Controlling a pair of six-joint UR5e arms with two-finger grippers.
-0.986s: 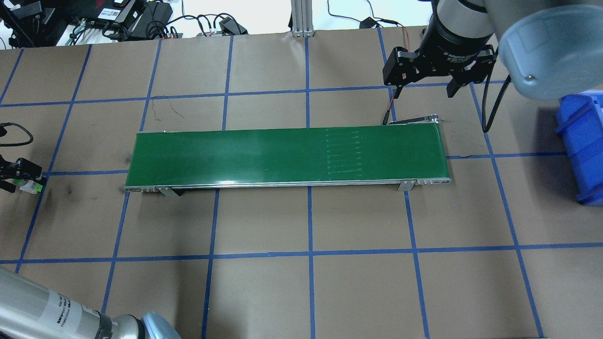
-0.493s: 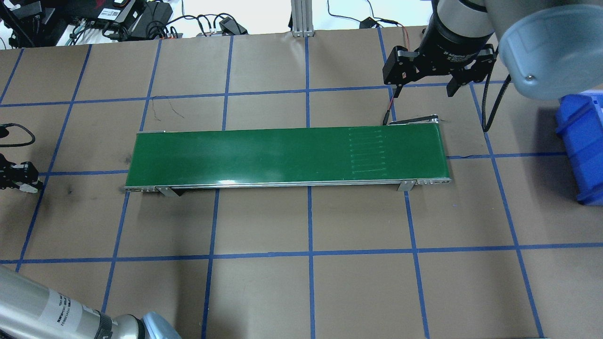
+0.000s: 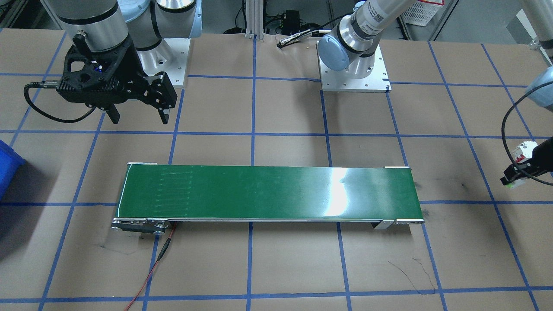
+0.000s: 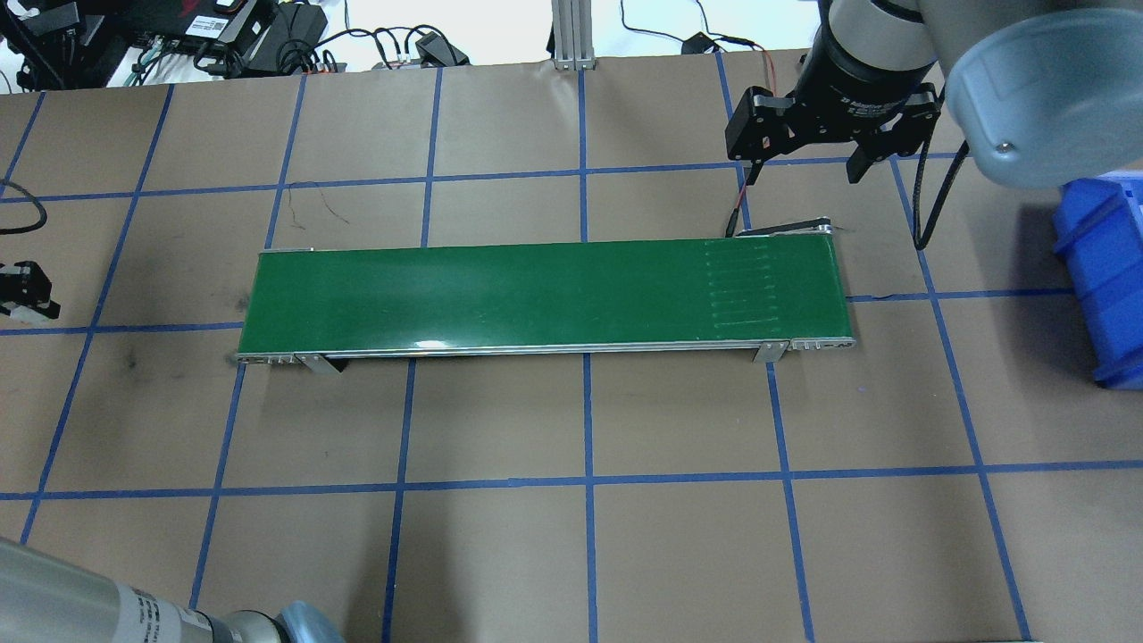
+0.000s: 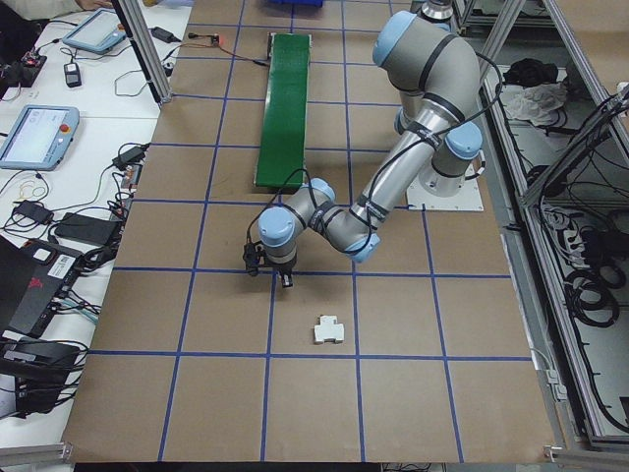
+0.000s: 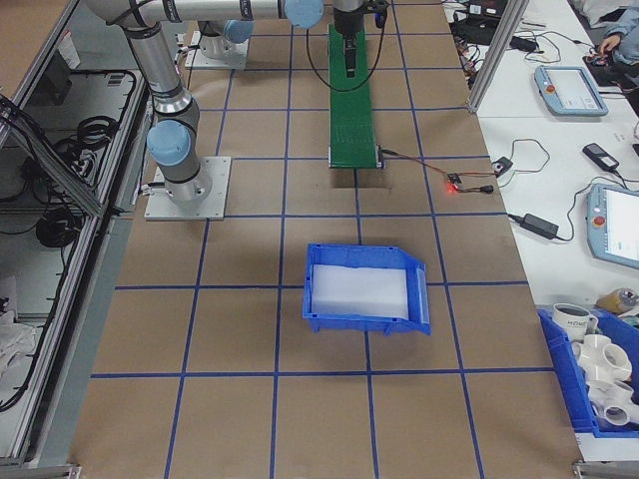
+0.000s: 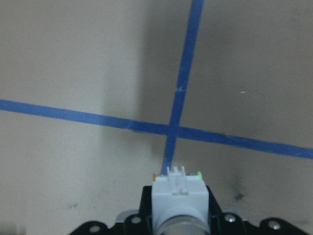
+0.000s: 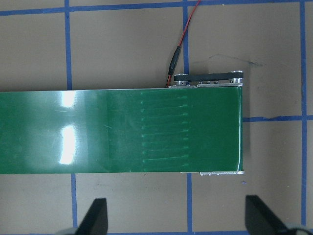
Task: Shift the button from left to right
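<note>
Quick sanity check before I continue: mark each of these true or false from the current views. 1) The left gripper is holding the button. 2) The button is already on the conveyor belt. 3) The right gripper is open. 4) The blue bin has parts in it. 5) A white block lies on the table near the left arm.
1) True: the left gripper is shut on the button, seen in the left wrist view.
2) False: the conveyor belt carries nothing.
3) True: the right gripper hangs open by the belt's end.
4) False: the blue bin looks empty.
5) True: the white block lies on the table, apart from the left gripper.
</note>
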